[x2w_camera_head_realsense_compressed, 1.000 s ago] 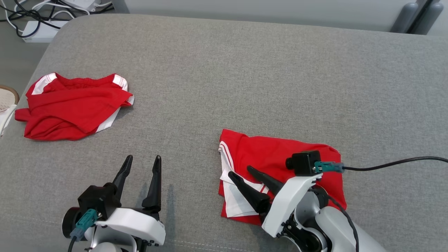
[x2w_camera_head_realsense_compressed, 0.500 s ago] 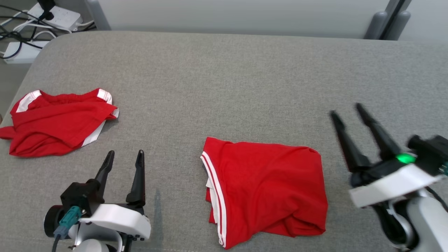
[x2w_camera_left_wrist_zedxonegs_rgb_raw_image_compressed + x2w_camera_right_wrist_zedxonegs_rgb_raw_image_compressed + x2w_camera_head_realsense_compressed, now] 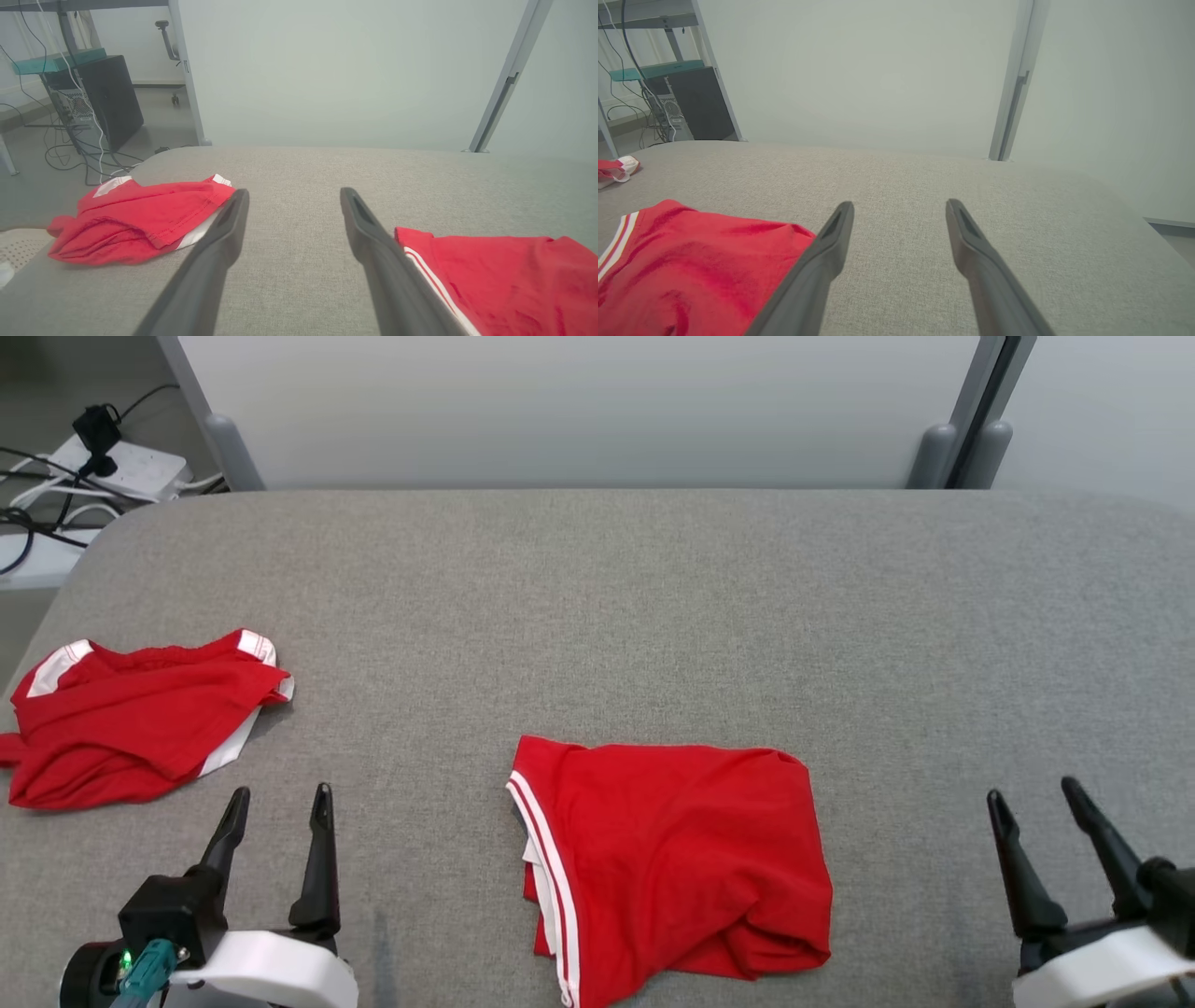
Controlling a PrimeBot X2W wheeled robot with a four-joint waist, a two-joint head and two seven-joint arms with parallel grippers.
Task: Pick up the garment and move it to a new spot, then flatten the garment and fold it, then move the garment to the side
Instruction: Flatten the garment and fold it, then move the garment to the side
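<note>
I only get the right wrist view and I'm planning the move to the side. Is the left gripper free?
Observer: Yes, the left gripper is open and empty, left of the folded garment and apart from it.
Operator: What's the red scrap at my far left?
Observer: A second red garment, crumpled, near the left edge of the grey cushion.
Operator: Is the folded one tidy all round?
Observer: No, white fabric pokes out under its striped left edge.

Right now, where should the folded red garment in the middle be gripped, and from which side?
Probably its right edge, from the right with the right gripper: there the layers meet in a closed fold, while the striped left edge lies open.
</note>
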